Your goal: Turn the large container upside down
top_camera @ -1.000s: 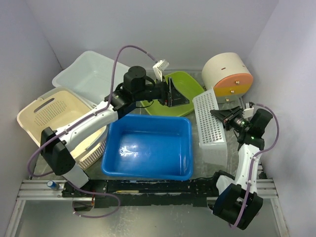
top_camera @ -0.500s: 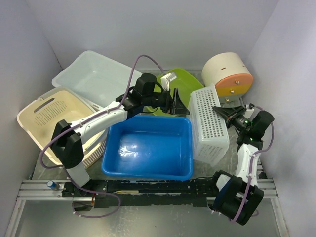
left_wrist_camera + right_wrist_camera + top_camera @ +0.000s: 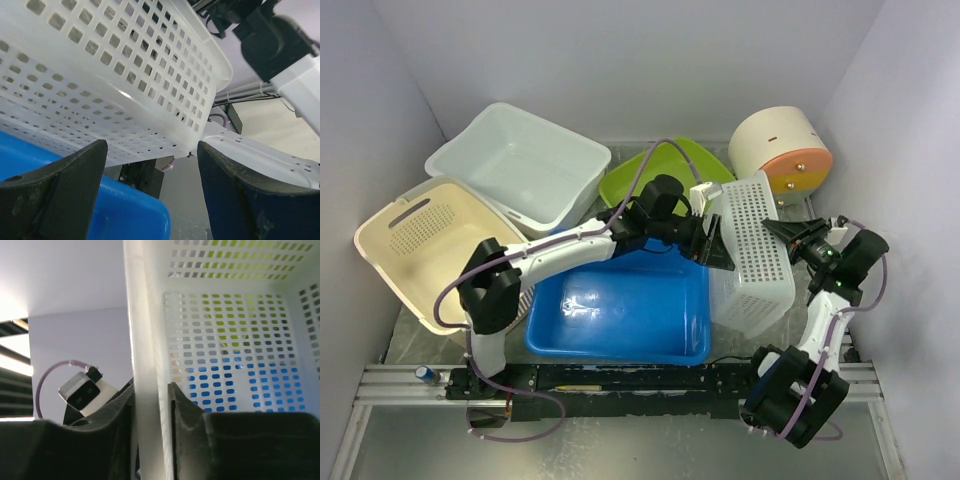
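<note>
The large container [image 3: 752, 250] is a white perforated basket, tipped on its side at the right of the blue tub, its opening facing right. My right gripper [image 3: 798, 232] is shut on its rim. In the right wrist view that rim [image 3: 147, 340] runs upright between the two fingers of my right gripper [image 3: 150, 410]. My left gripper [image 3: 716, 246] is open at the basket's left face, above the blue tub's right edge. The left wrist view shows the perforated wall [image 3: 125, 65] above my left gripper [image 3: 150, 190], with nothing between its fingers.
A blue tub [image 3: 620, 300] sits in the middle, seen also as the blue tub [image 3: 100, 210] in the left wrist view. A white tub [image 3: 520, 165] and a cream basket [image 3: 420, 235] stand left. A green bowl [image 3: 665, 170] and a round beige-and-orange container [image 3: 780, 150] are at the back.
The white basket has shifted and tilted slightly, its open side facing right. My left arm has swung right, from the green bowl to the basket.
</note>
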Robot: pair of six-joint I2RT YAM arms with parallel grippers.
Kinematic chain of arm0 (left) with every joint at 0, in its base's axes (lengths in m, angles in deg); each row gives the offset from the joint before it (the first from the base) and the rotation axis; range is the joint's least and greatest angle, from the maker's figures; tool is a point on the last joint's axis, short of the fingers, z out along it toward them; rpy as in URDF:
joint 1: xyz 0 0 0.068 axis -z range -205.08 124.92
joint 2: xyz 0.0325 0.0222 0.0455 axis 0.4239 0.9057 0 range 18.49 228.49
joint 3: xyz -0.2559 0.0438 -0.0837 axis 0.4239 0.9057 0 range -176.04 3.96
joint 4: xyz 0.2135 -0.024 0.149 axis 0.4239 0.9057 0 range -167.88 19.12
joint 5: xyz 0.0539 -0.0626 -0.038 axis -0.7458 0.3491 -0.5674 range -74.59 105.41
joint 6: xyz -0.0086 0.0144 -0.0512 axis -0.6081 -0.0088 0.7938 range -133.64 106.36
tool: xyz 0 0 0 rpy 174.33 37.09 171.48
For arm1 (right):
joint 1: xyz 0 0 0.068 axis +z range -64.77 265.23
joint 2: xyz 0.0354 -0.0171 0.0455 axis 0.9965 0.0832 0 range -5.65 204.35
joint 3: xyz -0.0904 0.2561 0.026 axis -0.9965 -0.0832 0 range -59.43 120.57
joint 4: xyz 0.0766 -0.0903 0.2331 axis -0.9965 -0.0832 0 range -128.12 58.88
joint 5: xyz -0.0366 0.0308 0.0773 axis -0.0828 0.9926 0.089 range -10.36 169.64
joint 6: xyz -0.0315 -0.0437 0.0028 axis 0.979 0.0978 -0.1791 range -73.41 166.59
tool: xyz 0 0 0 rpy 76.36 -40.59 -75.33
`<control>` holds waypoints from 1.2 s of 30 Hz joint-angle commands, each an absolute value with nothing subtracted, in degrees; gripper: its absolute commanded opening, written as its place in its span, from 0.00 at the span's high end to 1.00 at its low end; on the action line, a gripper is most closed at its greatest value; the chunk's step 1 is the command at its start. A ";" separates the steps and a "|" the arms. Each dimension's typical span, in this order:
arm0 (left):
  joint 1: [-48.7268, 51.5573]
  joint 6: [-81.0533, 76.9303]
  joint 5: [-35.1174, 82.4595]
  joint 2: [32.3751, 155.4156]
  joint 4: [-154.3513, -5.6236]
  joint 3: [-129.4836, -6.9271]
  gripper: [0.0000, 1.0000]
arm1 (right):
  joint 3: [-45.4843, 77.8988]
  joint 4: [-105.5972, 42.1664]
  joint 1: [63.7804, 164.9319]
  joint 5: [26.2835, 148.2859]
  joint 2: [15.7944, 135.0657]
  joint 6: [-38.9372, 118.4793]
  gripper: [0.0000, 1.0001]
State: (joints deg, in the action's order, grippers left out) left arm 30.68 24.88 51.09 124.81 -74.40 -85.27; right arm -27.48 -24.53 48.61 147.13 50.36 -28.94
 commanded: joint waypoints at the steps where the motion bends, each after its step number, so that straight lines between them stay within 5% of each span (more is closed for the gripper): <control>1: 31.00 24.13 51.04 127.45 -74.87 -89.47 0.16 | -24.46 -50.29 46.48 141.33 53.94 -14.06 0.67; 6: 31.98 24.45 50.86 130.44 -75.22 -93.51 0.16 | -20.37 -58.39 44.18 136.20 55.50 -6.46 0.45; 12: 33.84 23.77 51.07 135.30 -73.53 -100.87 0.16 | -15.54 -66.78 40.94 127.66 57.62 2.75 0.41; 23: 36.29 28.07 54.48 142.41 -78.57 -106.66 0.16 | 2.59 -79.73 42.10 96.59 57.09 13.39 0.08; 30: 36.53 30.08 54.58 144.15 -80.84 -108.10 0.16 | 10.75 -83.47 48.23 77.92 54.55 15.65 0.02; 36: 36.24 27.71 52.55 141.34 -78.74 -108.45 0.13 | 14.10 -83.52 51.91 75.30 51.53 17.72 0.02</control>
